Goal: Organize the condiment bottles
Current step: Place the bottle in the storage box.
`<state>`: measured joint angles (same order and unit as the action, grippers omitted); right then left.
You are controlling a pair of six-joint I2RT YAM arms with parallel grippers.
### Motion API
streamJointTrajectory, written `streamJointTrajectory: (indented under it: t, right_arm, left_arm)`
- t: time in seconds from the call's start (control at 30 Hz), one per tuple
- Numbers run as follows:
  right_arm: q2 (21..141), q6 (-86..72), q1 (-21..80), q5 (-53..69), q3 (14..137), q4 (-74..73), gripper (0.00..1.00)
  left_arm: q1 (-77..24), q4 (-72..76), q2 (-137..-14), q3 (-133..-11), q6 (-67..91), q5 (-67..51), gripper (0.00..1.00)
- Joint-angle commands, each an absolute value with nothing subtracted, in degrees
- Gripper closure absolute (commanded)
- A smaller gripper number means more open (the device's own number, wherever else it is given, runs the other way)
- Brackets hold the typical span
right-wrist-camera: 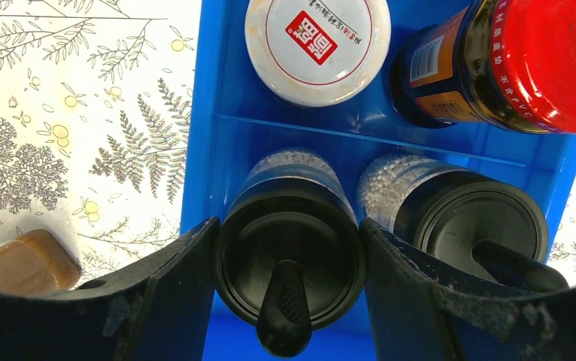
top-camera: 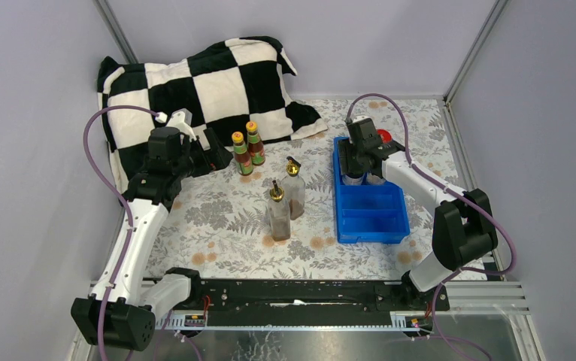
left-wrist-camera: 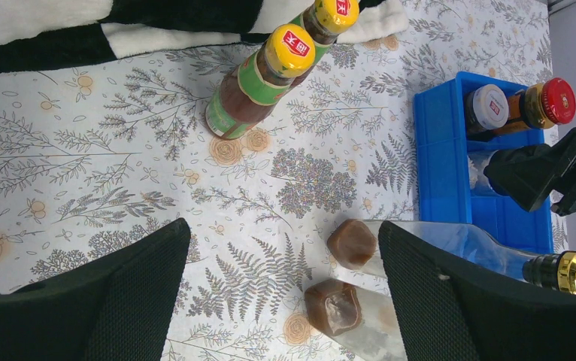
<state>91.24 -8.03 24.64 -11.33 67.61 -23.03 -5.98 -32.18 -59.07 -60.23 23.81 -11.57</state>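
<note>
Right claw (right-wrist-camera: 287, 229) clamped on black-capped clear shaker (right-wrist-camera: 289, 259), white grains inside, upright in blue tray (right-wrist-camera: 202, 150) beside its twin (right-wrist-camera: 480, 226), in front of two jars (right-wrist-camera: 316, 45). Left claw (left-wrist-camera: 283, 229) gaping, empty, above surface (left-wrist-camera: 82, 150).

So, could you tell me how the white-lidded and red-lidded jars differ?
The white-lidded jar has a pale lid with a red square logo; the red-lidded jar has a red lid with small print. The white-lidded jar stands left of the red-lidded jar. Both share the far compartment of the tray.
</note>
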Motion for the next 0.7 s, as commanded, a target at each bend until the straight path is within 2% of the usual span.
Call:
streamJointTrajectory:
  t: [0.0, 0.67]
  right_arm:
    - [91.50, -8.96, 24.11, -12.40, 67.68, -20.39, 0.40]
    - [93.43, -9.67, 23.55, -11.92, 67.33, -19.85, 0.37]
  left_arm:
    - [-6.22, -32.01, -58.35, -60.73, 23.03, -12.17, 0.01]
    - [-6.24, -30.46, -58.59, -59.15, 23.66, -12.79, 0.01]
